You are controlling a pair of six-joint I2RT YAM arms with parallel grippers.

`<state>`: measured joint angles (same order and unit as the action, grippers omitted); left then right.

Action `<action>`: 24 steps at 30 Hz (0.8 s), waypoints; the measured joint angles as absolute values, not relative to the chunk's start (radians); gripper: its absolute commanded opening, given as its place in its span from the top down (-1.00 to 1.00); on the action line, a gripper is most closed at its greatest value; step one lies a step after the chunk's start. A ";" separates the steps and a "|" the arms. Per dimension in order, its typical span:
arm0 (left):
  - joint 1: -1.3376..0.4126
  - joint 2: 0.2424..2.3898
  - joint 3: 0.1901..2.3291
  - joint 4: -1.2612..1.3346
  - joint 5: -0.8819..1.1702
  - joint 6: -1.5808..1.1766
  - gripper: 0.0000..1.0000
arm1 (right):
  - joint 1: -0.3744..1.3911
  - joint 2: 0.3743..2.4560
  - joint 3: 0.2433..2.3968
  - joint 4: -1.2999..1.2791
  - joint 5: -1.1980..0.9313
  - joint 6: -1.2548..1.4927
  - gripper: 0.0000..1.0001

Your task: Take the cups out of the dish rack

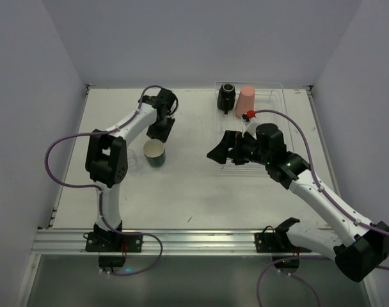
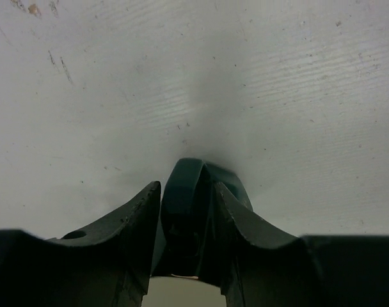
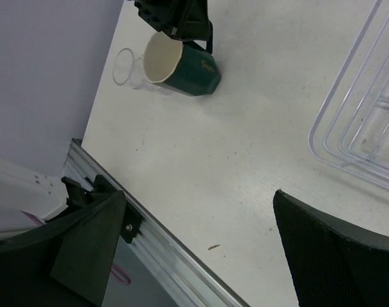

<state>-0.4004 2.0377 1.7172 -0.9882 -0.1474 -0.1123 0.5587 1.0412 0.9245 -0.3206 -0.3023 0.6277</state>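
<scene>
Now the dark teal ceramic cup [image 1: 155, 153] stands upright on the white bench [image 1: 201, 198], well left of the clear plastic dish rack [image 1: 274, 128].
Left tool [image 1: 158, 136] straddles the cup's edge; whether it pinches, I cannot tell. Right tool [image 1: 220, 148] hovers with fingers spread wide beside the rack, which holds a black cup [image 1: 226, 97] and a salmon-pink tumbler [image 1: 245, 101].

I see four cups: one black cup [image 1: 227, 97], one pink cup [image 1: 245, 101], one teal cup [image 1: 155, 153] and one clear cup [image 3: 127, 66]. There is one rack [image 1: 277, 102] and one table [image 1: 201, 192]. There are two arms, the left arm [image 1: 134, 125] and the right arm [image 1: 322, 198]. There are two grippers, the left gripper [image 1: 158, 136] and the right gripper [image 1: 219, 148]. Each gripper has two fingers. There are two purple cables, the left cable [image 1: 47, 157] and the right cable [image 1: 290, 119].
</scene>
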 measured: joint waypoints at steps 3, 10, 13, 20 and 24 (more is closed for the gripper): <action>-0.397 2.048 1.730 -0.986 -0.153 -0.110 0.07 | 0.558 1.054 0.925 -0.321 -0.302 0.628 -0.98; -0.389 2.048 1.777 -0.984 -0.221 -0.112 -0.04 | 0.544 1.098 0.938 -0.327 -0.266 0.627 -0.98; -0.382 2.043 1.804 -0.978 -0.279 -0.117 -0.08 | 0.514 1.143 0.987 -0.348 -0.201 0.620 -0.98; -0.363 1.868 1.728 -0.855 -0.316 -0.152 -0.12 | 0.406 1.320 1.232 -0.405 0.031 0.583 -0.98; -0.364 1.686 1.625 -0.747 -0.247 -0.189 -0.14 | 0.353 1.506 1.431 -0.424 0.142 0.549 -0.98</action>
